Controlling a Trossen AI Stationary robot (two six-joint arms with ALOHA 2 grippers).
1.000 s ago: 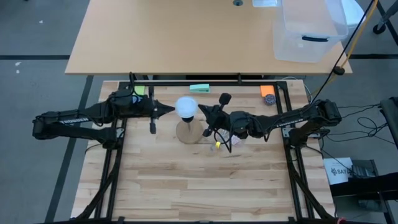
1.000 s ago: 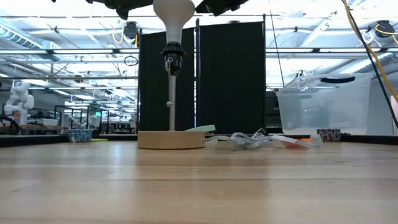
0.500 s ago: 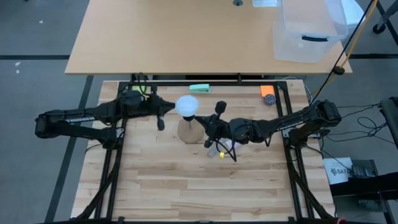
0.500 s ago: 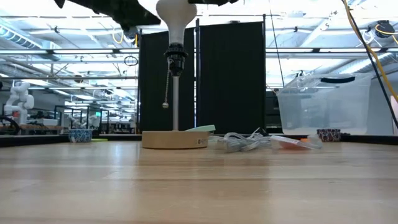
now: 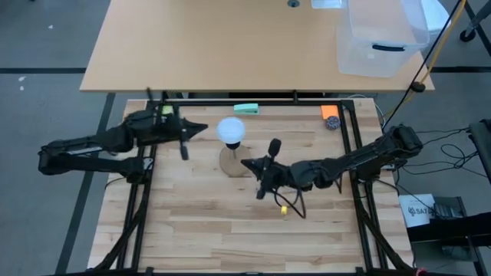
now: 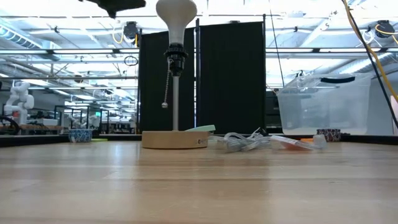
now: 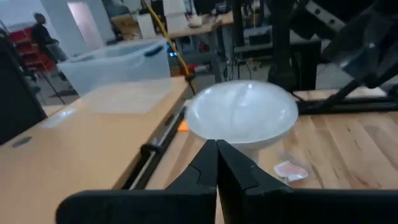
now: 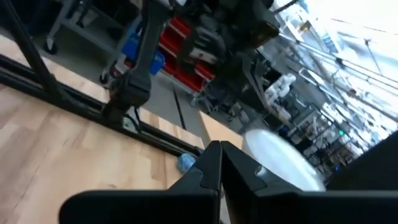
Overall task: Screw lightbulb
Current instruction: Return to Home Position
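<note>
- The biggest risk I see is a knock to the lamp. My right gripper [image 5: 245,162], fingers pinched together on nothing, hangs just beside the round wooden lamp base [image 5: 230,162] in the high view. A careless swing on the way out could clip the stem or topple the whole stand.
- A bundled white cord [image 6: 245,142] lies on the pale wooden table [image 5: 199,222] next to that base. An arm travelling low could snag it and drag the lamp along.
- My left gripper [image 5: 201,129] is likewise closed and empty. Its tips are aimed at the small white frosted lightbulb [image 5: 230,131], near it but apart, so any forward creep would nudge the globe.
- The lightbulb sits upright in the black socket [image 6: 175,56] atop the stem. That puts it straight ahead of the left gripper and off beyond the right gripper's tips, held by neither.
- I cannot tell how tightly it is threaded.
</note>
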